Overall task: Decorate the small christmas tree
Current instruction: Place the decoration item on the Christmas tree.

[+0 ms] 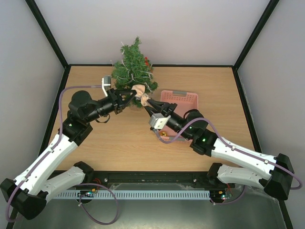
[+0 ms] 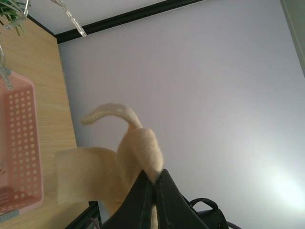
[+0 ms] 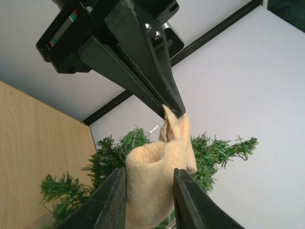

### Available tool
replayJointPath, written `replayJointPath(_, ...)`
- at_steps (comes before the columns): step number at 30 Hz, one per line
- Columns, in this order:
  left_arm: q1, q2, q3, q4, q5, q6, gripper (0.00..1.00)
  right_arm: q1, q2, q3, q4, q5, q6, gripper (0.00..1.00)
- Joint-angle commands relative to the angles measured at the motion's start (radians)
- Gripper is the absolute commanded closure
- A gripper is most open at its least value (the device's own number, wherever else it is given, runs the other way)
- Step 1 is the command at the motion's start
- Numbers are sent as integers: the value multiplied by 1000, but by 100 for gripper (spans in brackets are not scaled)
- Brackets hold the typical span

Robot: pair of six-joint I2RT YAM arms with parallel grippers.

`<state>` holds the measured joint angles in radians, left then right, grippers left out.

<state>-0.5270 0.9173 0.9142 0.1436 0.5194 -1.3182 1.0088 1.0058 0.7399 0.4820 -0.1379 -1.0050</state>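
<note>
White walls box in a wood tabletop (image 1: 119,143), and the tree (image 1: 133,67) stands upright at the back edge, centre. Left tool (image 1: 135,95) is clamped tight on a cream felt (image 1: 139,91) piece, held up just in front of the branches. Right tool (image 1: 147,100) comes in from the other side; its fingers (image 3: 107,205) sit apart, straddling the felt's lower fold and touching it. Whether they bite yet, I cannot tell.

This looks like a handover or a two-handed spread. The right should get a firm pinch low on the fold before the left lets go, then carry the felt onto a sturdy branch.

Pink basket (image 1: 183,98) sits right of the tree, close under the right arm. The tips are very close, so a clash is the risk, and a hard push could topple the tree.
</note>
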Motion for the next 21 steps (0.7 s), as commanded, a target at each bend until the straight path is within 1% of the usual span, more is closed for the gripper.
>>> replayJointPath(1,0,-14,-15,39,32,-31,98,13,3,30,88,27,-43,87)
replayJointPath(2,1,-15,-15,37,30,-32,97,18,1,27,95,32,-44,95)
replayJointPath(3,2,-18,-14,34,28,-30,97,23,-1,24,100,37,-37,98)
replayJointPath(4,6,-23,-12,28,24,-22,94,25,-4,25,97,39,-16,98)
replayJointPath(5,10,-28,-6,14,13,-8,89,26,-6,30,84,40,13,98)
replayJointPath(7,23,-39,21,-42,-20,44,76,27,-10,39,64,43,110,98)
replayJointPath(9,44,-50,66,-111,-58,130,61,26,-12,48,52,55,231,98)
replayJointPath(11,62,-62,148,-207,-112,259,44,26,-10,73,22,84,401,98)
replayJointPath(12,66,-65,193,-260,-147,326,37,26,-4,94,-4,102,483,98)
replayJointPath(13,67,-70,234,-305,-178,398,34,26,3,118,-34,109,564,98)
replayJointPath(15,67,-79,306,-377,-234,538,31,25,21,162,-81,101,707,98)
replayJointPath(17,67,-90,352,-440,-317,656,31,26,35,206,-110,91,869,98)
replayJointPath(18,67,-97,364,-469,-354,714,31,27,42,231,-114,84,963,98)
replayJointPath(21,67,-120,364,-523,-433,858,33,26,82,306,-141,76,1125,98)
